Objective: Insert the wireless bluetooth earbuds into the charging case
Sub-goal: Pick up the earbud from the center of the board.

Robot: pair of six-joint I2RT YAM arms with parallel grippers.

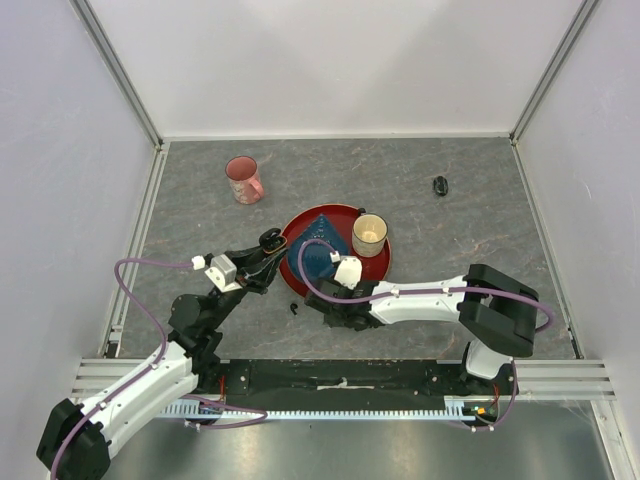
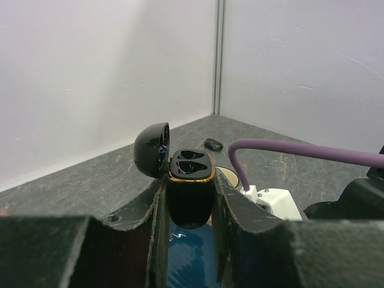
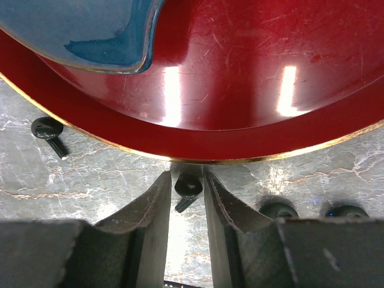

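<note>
My left gripper is shut on the black charging case, held upright above the plate. Its lid is flipped open and two empty gold-rimmed sockets show. In the top view the case sits at the plate's left rim. My right gripper is down at the table by the plate's near rim. Its jaws stand narrowly either side of one tiny black earbud, with thin gaps left. Another earbud lies to the left, and two more to the right.
The red plate carries a blue dish and a cream cup. A pink mug stands at the back left. A second black oval case lies at the back right. White walls enclose the table.
</note>
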